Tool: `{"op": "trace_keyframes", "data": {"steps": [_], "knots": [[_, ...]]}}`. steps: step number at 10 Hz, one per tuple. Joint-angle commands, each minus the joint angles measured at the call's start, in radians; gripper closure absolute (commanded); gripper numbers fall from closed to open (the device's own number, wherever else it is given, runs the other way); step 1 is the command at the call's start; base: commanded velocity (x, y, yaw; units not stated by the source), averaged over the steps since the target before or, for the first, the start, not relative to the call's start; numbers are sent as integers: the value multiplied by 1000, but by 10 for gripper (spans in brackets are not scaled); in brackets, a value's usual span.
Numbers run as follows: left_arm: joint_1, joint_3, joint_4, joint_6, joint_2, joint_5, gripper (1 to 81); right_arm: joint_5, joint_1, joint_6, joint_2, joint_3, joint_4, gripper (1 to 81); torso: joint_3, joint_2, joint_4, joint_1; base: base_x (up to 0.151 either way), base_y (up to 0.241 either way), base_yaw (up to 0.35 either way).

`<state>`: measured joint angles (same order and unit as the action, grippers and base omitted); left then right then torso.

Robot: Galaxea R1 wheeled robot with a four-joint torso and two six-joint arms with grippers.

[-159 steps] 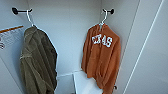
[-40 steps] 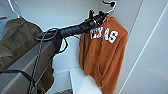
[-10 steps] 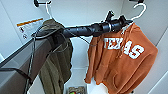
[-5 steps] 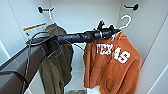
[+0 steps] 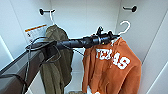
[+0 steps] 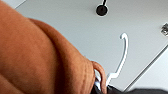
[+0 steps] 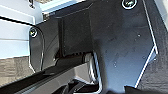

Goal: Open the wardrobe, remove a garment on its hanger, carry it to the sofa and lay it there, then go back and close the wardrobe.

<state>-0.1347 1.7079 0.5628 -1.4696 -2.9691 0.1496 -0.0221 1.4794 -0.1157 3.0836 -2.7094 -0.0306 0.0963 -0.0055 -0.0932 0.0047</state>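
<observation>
Wardrobe (image 5: 87, 17) open. Left tool (image 5: 113, 37) at the neck of the hanger (image 5: 125, 27), just below its hook, apparently closed on it; fingers not clearly seen. Garment (image 5: 112, 67) hangs straight down from the tool, long axis vertical. Hook curls free below the right peg (image 5: 131, 8), apart from it. Olive jacket (image 5: 56, 57) hangs on the other peg.

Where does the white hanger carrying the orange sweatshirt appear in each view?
Head view: the hanger hook rises at upper right, off its wall peg, above the sweatshirt.
Left wrist view: the hook stands right of centre, beside the orange fabric.
Right wrist view: not there.
Shared landmark: the black wall peg.
</observation>
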Motion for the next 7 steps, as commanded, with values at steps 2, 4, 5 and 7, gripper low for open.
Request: {"op": "trace_keyframes", "data": {"steps": [2,4,5,7], "knots": [[-200,-20,11,26,19,42,811,-58,-40,2,6,5,6,10,0,0,0,0,0,0,0],[-200,-22,11,26,19,42,811,-59,-40,1,6,5,6,10,0,0,0,0,-36,0,0],[-200,-24,14,28,18,42,811,-58,-40,2,6,4,6,10,0,0,0,1,-75,0,0],[-200,-33,14,28,16,41,811,-58,-40,2,5,5,6,10,0,0,0,0,-82,0,0]]}}
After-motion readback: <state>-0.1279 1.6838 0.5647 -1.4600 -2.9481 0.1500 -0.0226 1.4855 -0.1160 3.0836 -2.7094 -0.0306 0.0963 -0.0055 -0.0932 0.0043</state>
